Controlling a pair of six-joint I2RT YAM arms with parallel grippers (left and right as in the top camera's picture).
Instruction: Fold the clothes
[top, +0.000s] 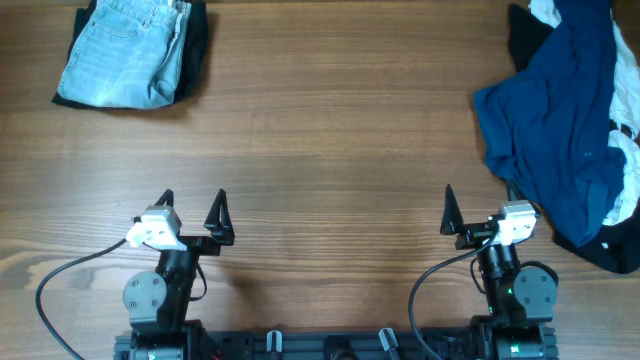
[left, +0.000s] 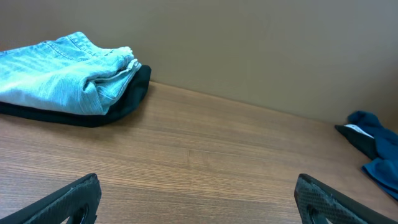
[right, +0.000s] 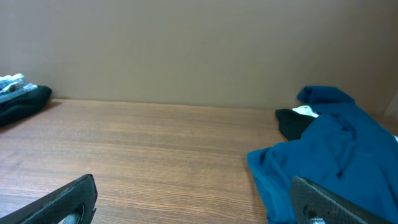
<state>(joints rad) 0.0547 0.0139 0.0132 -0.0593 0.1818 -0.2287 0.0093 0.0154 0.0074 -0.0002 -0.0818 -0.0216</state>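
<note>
Deep-blue shirt (top: 555, 110) — crumpled, unfolded, at the right edge of the wooden table (top: 330, 140), lying over a white garment (top: 625, 160) and a black garment (top: 610, 255). Just beside its near hem, the right gripper (top: 480, 205), jaws wide, empty. Well apart, the left gripper (top: 192, 205) — wide, empty. Far-left corner: folded pale denim jeans (top: 125, 50).

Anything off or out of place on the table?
The deep-blue shirt lies crumpled in a heap at the right edge, draped over a white garment and a black garment. The folded jeans at far left look tidy. Nothing spilled or damaged.

Blue shirt (top: 555, 120) (crumpled), far right
</note>
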